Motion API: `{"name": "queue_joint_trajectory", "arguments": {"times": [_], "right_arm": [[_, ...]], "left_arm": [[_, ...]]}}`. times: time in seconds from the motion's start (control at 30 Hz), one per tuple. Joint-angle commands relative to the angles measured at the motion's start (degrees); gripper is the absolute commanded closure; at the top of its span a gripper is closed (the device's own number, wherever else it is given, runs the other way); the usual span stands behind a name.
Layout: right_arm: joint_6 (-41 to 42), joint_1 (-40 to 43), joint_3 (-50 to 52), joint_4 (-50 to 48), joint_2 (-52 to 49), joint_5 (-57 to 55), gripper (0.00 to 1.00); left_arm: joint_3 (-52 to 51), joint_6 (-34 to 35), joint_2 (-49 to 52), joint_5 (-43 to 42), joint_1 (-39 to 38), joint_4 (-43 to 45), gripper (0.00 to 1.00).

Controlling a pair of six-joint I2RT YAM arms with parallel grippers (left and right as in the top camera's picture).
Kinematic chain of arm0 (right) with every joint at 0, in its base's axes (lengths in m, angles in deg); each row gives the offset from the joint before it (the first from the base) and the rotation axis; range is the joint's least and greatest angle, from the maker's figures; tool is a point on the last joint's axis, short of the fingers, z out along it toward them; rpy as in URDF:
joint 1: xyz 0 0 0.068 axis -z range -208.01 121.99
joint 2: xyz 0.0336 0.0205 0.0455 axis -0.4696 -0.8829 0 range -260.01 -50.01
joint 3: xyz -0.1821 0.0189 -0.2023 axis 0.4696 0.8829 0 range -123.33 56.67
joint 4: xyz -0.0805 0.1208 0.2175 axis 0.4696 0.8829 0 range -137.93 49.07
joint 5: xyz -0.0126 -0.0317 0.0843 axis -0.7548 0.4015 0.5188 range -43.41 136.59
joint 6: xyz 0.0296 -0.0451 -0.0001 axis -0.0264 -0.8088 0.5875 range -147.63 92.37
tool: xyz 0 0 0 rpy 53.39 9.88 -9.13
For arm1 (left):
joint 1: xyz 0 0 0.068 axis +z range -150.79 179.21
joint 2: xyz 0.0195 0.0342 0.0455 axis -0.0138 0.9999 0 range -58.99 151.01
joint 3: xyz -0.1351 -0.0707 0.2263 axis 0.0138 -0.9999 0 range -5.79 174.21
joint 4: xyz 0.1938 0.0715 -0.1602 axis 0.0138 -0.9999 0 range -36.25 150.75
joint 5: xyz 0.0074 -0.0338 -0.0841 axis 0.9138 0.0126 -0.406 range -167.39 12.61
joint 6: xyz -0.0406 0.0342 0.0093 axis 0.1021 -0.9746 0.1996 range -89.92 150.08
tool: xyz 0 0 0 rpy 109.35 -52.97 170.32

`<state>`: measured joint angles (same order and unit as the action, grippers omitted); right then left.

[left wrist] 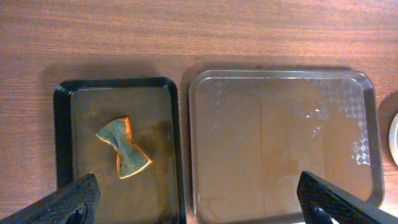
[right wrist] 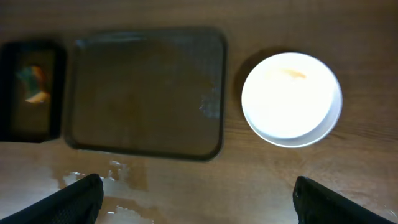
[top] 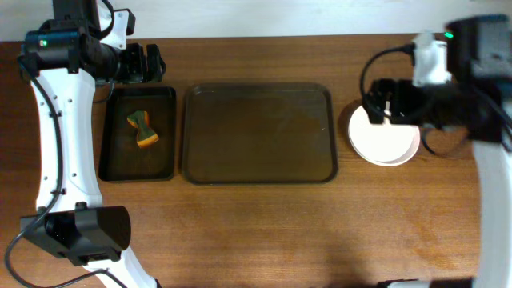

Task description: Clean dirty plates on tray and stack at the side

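**Right gripper**: fingers spread wide and holding nothing. It hangs over the right end of the brown wooden bench.

**Stack of round shallow white plates**: directly below the right gripper, on the bench just beside the right short edge of the tray and not touching it.
- At least two rims show; the count cannot be told.
- The top plate carries a faint orange mark near its far rim.
- Being round, the stack has no long axis, so a gripper could come at it from any side.
- The right arm is much the nearer.

**Large dark brown rectangular tray with rounded corners**: mid-bench, long axis left to right, with no plates on it. Judged: clearing is done or nearly so.

**Smaller black rectangular tray**: just left of the brown tray, with a narrow gap between them.

**Green-and-orange sponge, pinched at the waist**: lies loose in the black tray.

**Left gripper**: fingers wide apart and holding nothing, at the far end of the black tray, well apart from the plates.
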<state>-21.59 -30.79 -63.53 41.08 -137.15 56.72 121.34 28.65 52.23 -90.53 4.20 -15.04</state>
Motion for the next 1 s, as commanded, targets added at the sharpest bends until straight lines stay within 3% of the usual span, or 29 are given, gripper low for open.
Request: {"name": "queue_joint_trajectory", "arguments": {"times": [0.0, 0.17, 0.27, 0.47, 0.63, 0.97], "right_arm": [[0.37, -0.20, -1.86, 0.79, 8.37, 5.81, 0.02], [-0.02, -0.20, -1.86, 2.12, 13.46, 6.08, 0.02], [-5.05, -0.20, -1.86, 3.17, 14.51, 4.68, 0.02], [-11.65, -0.20, 1.07, -5.51, 17.40, 1.16, 0.02], [-11.82, -0.20, 18.40, -22.03, 29.90, -0.35, 0.02], [-11.80, 1.29, 81.50, -65.75, 69.22, -0.26, 0.02]], "left_arm": [[0.44, 0.76, 0.02, -0.81, 0.04, -0.02, 0.00], [0.44, 0.76, 0.02, -0.81, 0.04, -0.02, 0.00], [0.44, 0.76, 0.02, -0.81, 0.04, -0.02, 0.00], [0.44, 0.76, 0.02, -0.81, 0.04, -0.02, 0.00], [0.44, 0.76, 0.02, -0.81, 0.04, -0.02, 0.00], [0.44, 0.76, 0.02, -0.81, 0.04, -0.02, 0.00]]}}
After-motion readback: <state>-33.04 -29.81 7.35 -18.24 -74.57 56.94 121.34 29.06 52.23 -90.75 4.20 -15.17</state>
